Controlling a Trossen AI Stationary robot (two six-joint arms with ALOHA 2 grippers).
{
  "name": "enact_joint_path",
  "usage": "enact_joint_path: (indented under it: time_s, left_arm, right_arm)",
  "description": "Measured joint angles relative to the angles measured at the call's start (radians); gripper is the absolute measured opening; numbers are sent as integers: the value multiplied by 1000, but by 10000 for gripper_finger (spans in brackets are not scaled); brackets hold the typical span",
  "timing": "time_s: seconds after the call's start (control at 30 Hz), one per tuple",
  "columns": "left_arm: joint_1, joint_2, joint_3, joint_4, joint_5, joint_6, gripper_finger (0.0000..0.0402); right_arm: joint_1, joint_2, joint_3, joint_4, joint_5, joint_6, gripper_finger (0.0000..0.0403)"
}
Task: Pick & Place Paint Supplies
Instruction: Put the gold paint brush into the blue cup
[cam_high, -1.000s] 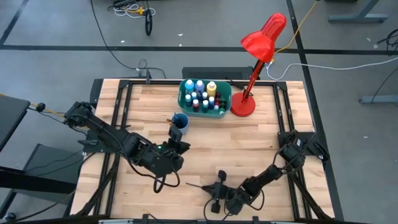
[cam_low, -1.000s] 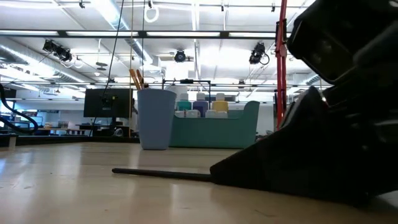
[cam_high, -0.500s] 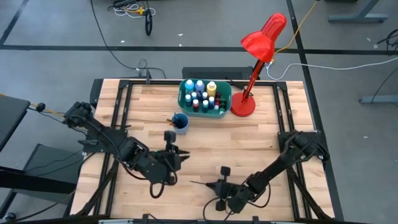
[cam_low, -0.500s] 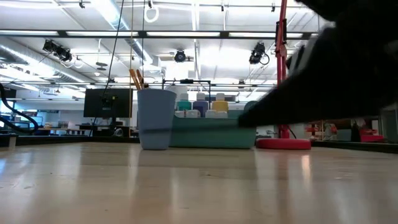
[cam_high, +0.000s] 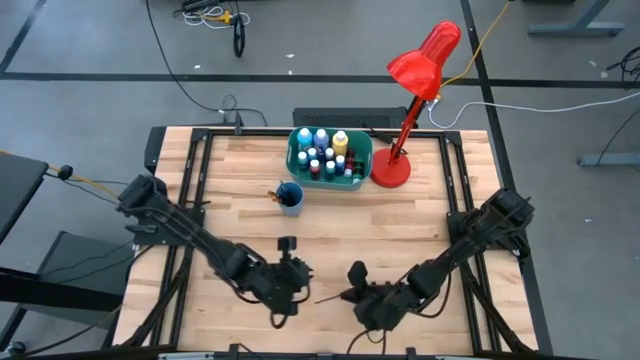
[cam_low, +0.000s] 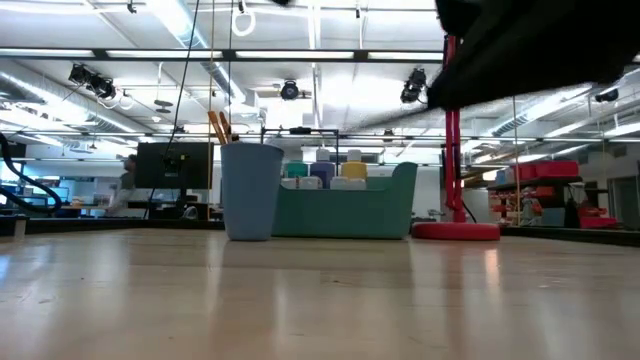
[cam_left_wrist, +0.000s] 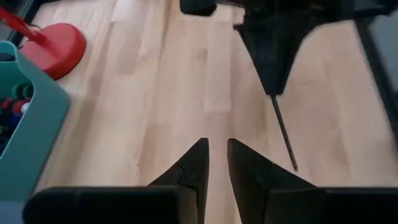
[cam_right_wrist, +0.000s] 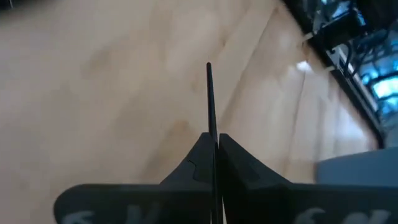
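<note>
My right gripper (cam_high: 352, 292) hangs over the table's near middle, shut on a thin dark paintbrush (cam_high: 330, 296). In the left wrist view the paintbrush (cam_left_wrist: 283, 130) sticks out of that gripper above the wood. My left gripper (cam_high: 296, 274) hovers just left of the brush tip. Its fingers (cam_left_wrist: 198, 158) stand a narrow gap apart with nothing between them. A blue cup (cam_high: 290, 197) holding brushes stands on its base on the table. The teal tub (cam_high: 300, 160) at the far middle holds several paint bottles (cam_high: 322, 152). My right gripper pinches the paintbrush's shaft (cam_right_wrist: 213, 127) between its two shut fingers. The brush runs along the fingers and sticks out past their tips, its free end (cam_right_wrist: 208, 66) toward the table's left. The fingers slant downward, and the brush is lifted clear of the table.
A red desk lamp (cam_high: 420, 60) stands with its base (cam_high: 391, 168) right of the tub. In the low view the cup (cam_low: 250, 190), tub (cam_low: 345, 205) and lamp base (cam_low: 455, 230) line the far side. Bare wood lies between them and both grippers.
My right gripper has risen from the table and rolled, taking the paintbrush with it. The brush lay flat on the wood and now hangs clear of it. My left gripper has moved down and toward the near edge, closer to the brush tip, rolling as it went.
</note>
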Motion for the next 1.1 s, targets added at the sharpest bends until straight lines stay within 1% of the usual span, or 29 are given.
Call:
enact_joint_path:
  time_s: [0.07, 0.17, 0.23, 0.37, 0.43, 0.53, 0.6, 0.7, 0.8, 0.9, 0.97, 1.03, 1.1]
  left_arm:
    - [23, 31, 0, 46, 3, -11, 73]
    - [62, 68, 0, 94, 102, -43, 89]
    - [87, 101, 0, 135, 146, -54, 103]
    - [133, 161, 1, 184, 177, -46, 143]
    - [157, 194, 1, 191, 192, -91, 163]
    - [186, 242, 1, 191, 197, -158, 188]
    - [196, 266, 1, 192, 198, -162, 198]
    - [203, 282, 1, 197, 211, -156, 205]
    - [211, 279, 1, 205, 204, -163, 205]
    - [214, 279, 1, 211, 201, -155, 199]
    - [214, 279, 1, 229, 220, -132, 194]
    - [214, 279, 1, 233, 237, -122, 187]
    - [213, 279, 1, 232, 223, -105, 180]
  right_arm:
    - [-21, 0, 0, -48, -1, -78, 3]
    - [-55, 0, 0, -123, 1, -157, 2]
    - [-71, 0, 0, -157, 20, -184, 2]
    - [-82, 0, 0, -174, 74, -276, 2]
    - [-82, 0, 0, -177, 108, -313, 2]
    - [-81, 0, 0, -182, 177, -319, 3]
    - [-79, 0, 0, -191, 185, -329, 3]
    - [-80, 0, 0, -197, 182, -356, 3]
    - [-81, -1, 0, -196, 201, -361, 3]
    - [-83, -1, 1, -194, 214, -364, 3]
    - [-83, -1, 1, -191, 216, -364, 3]
    - [-82, -1, 1, -171, 243, -365, 3]
    - [-80, -2, 1, -142, 260, -365, 3]
